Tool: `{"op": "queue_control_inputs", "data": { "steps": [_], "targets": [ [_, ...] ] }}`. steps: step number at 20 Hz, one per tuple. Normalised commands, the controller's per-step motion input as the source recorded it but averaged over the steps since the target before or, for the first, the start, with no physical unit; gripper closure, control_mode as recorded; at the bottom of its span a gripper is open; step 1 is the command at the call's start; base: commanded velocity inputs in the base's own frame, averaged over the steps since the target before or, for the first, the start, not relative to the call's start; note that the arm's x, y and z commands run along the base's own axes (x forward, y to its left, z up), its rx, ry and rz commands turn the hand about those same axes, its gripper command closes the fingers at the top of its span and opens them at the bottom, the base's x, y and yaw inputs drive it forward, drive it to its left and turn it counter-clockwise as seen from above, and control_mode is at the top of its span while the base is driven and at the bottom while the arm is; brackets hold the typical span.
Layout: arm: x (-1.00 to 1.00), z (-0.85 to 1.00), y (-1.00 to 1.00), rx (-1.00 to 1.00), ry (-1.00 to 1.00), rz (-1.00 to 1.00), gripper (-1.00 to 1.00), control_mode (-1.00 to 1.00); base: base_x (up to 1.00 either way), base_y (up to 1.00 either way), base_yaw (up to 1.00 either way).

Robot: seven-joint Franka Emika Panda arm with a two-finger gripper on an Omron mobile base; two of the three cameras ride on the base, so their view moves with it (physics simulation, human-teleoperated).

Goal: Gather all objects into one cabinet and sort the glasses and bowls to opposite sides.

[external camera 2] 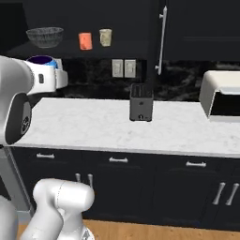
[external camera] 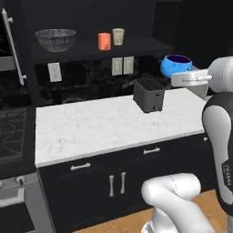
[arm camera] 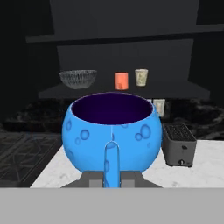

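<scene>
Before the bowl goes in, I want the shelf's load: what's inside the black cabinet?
On the cabinet shelf: grey bowl, orange cup, beige cup. Its dark right end shows nothing; bowl and cup insides are hidden.

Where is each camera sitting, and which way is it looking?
Left base view: behind the arm to its left, facing the white counter and cabinet shelf; the arm rises at right, its hand shut on the blue bowl.
Right base view: behind the arm to its right, facing the same counter; the arm rises at left.
Hand view: on the hand, facing the shelf past the held blue bowl.
Shared: all three show the toaster, grey bowl, orange cup and beige cup.
</scene>
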Motion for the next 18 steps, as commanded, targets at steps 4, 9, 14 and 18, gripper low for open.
{"op": "queue_control_inputs", "data": {
  "steps": [4, 9, 14, 18],
  "targets": [
    [0.0, 0.0, 0.0, 0.0, 0.0, 0.0, 1.0, 1.0, 0.38, 0.5, -0.56],
    [0.0, 0.0, 0.0, 0.0, 0.0, 0.0, 1.0, 1.0, 0.51, 0.53, -0.38],
    [0.0, 0.0, 0.0, 0.0, 0.0, 0.0, 1.0, 1.0, 0.58, 0.45, -0.21],
    [0.0, 0.0, 0.0, 0.0, 0.0, 0.0, 1.0, 1.0, 0.36, 0.36, -0.17]
  ]
}}
